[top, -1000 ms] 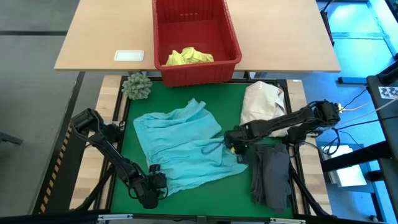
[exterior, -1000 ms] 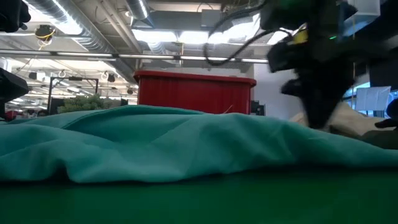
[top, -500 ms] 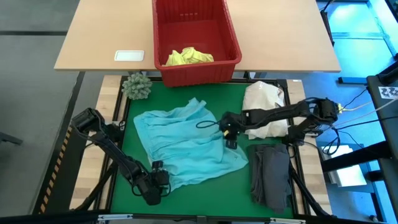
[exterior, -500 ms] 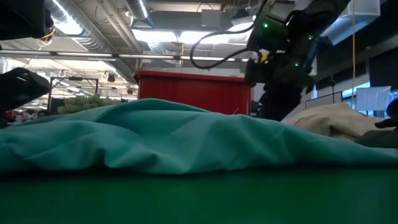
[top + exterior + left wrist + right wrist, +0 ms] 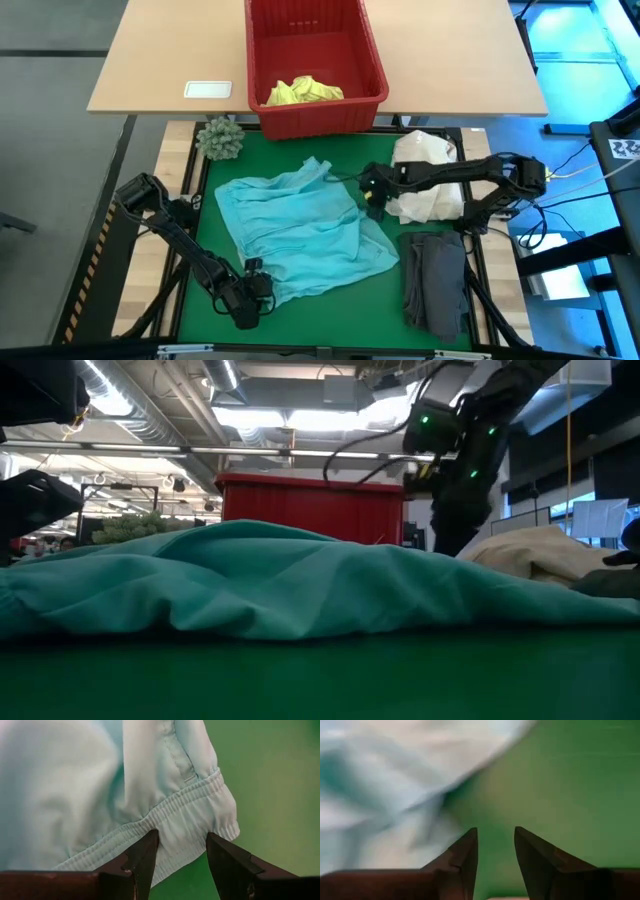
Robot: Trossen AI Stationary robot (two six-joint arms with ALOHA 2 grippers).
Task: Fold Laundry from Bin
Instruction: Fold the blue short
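The light turquoise-blue garment [image 5: 300,235] lies spread on the green mat [image 5: 330,315]; it also shows in the low view [image 5: 300,580]. My left gripper [image 5: 250,290] is open at its near-left corner, one finger on either side of the ribbed hem [image 5: 185,820]. My right gripper [image 5: 372,197] is open and empty above the mat beside the garment's far-right edge [image 5: 395,795]. A dark grey garment [image 5: 435,280] lies at the near right. The red bin [image 5: 315,110] stands beyond the mat and holds a yellow garment [image 5: 303,92]. My left gripper points down at the turquoise garment's ribbed hem [image 5: 180,827], which lies flat on the mat and runs across the gap between the open fingers [image 5: 145,855]. I cannot tell whether the fingers touch the cloth.
A cream-white cloth bundle [image 5: 425,175] lies at the far right of the mat, just behind my right gripper. A green spiky ball [image 5: 220,140] sits at the mat's far-left corner. A white card [image 5: 208,89] lies on the wooden table [image 5: 170,60] left of the bin.
My right gripper has gone from the garment's right edge toward the table's far edge, ending next to the cream-white bundle. The garment's right side lies about as low and flat as a second ago. My left gripper has edged slightly toward the garment's near-left corner.
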